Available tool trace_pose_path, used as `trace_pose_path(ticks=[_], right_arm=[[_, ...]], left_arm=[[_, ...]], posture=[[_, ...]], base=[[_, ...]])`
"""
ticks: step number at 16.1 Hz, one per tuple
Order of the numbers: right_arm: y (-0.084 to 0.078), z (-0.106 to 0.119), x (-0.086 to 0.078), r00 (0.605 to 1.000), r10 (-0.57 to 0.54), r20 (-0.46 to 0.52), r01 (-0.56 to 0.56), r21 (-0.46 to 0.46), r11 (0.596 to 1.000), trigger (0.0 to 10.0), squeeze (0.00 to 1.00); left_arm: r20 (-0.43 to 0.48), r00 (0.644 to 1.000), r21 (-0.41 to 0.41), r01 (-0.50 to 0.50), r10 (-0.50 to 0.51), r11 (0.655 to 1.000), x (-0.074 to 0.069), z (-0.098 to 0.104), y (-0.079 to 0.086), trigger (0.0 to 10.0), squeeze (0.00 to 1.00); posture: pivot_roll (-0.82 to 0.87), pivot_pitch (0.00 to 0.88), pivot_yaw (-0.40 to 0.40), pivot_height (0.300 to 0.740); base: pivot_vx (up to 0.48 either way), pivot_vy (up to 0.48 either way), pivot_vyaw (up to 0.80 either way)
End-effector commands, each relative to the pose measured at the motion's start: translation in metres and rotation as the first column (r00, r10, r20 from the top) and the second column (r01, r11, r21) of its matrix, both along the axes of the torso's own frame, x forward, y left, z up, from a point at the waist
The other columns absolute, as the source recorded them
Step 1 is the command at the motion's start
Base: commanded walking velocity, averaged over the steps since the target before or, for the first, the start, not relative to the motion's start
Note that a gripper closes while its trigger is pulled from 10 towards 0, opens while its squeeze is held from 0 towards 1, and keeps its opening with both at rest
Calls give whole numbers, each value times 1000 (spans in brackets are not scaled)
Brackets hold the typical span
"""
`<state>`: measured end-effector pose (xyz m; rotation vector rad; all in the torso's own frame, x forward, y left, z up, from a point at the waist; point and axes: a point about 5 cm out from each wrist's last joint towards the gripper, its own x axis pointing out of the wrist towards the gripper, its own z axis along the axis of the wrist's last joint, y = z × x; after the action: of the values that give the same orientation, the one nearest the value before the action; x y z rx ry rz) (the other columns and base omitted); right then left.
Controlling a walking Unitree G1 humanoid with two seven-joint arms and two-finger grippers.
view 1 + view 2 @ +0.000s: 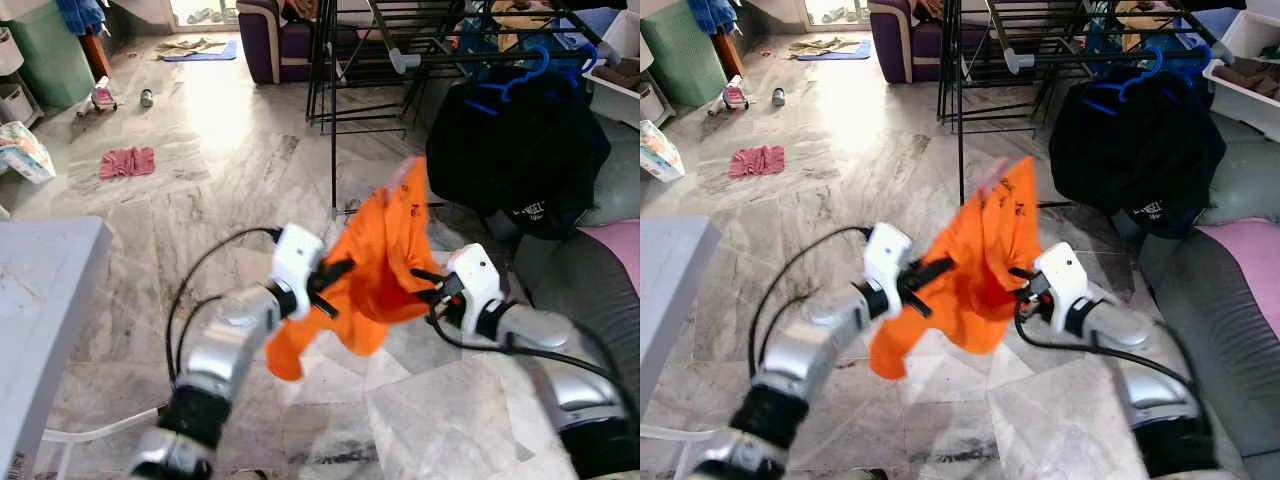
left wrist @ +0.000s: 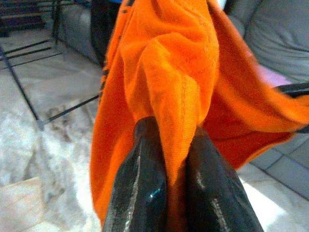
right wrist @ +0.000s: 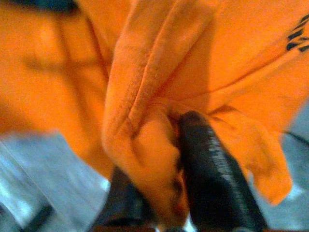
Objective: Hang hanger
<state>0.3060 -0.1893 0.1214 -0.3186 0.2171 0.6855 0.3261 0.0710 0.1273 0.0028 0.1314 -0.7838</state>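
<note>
Holding the orange shirt [image 1: 385, 265] up, both tools pinch it: left tool [image 1: 330, 282], right tool [image 1: 430, 285]. Next, carry it to the rack [image 1: 420, 45] at 12 o'clock.

Hanger hidden inside the blurred orange shirt [image 1: 380, 270], if any.

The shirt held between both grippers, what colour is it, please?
Bright orange shirt with small black markings; clearest in the left wrist view.
</note>
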Motion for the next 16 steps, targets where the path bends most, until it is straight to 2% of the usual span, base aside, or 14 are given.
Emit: trace_pose_path(ticks=[1,3,5,7,8,9,10,12,13,14,16], right_arm=[[-3,-2,-1,999,41,8,-40,-89,995,10000,1000],[-11,0,-6,995,101,14,-97,-174,980,10000,1000],[-17,2,-5,995,94,28,-84,-237,968,10000,1000],[-17,12,-8,989,148,18,-140,-233,962,10000,1000],[-14,19,-12,979,202,19,-194,-210,958,10000,1000],[-15,21,-12,977,211,22,-203,-206,957,10000,1000],[-19,29,-10,976,215,28,-207,-173,963,10000,1000],[-30,45,-6,973,225,48,-214,-166,963,10000,1000],[-36,53,-5,972,227,54,-215,-175,961,10000,1000],[-42,60,-5,971,232,56,-218,-190,957,10000,1000],[-43,70,-8,961,272,45,-258,-196,946,10000,1000]], left_arm=[[47,998,-17,-32,33,999,8,11,7,0,0],[46,997,-62,-65,68,996,16,18,16,0,0],[38,997,-35,-62,64,997,18,15,21,0,0],[37,998,19,-50,49,999,24,15,32,0,0],[66,998,12,-10,10,1000,25,23,35,0,0],[76,997,9,8,-9,1000,26,25,37,0,0],[80,994,28,76,-78,997,24,25,39,0,0],[91,965,90,237,-245,967,14,23,43,0,0],[77,938,132,325,-337,936,7,21,46,0,0],[25,905,180,414,-425,892,0,16,52,0,0],[-63,852,228,519,-519,824,-10,5,60,0,0]], posture=[[1,95,-46,740],[-2,96,-50,740],[-8,96,-47,740],[-9,96,-46,740],[-11,94,-49,740],[-11,94,-49,740],[-11,94,-52,740],[-15,92,-53,740],[-17,91,-54,740],[-16,91,-54,740],[-8,102,-54,740]], base=[[0,0,0],[0,0,0],[0,0,0],[0,0,0],[0,0,0],[0,0,0],[0,0,0],[0,0,0],[0,0,0],[0,0,0],[0,0,0]])
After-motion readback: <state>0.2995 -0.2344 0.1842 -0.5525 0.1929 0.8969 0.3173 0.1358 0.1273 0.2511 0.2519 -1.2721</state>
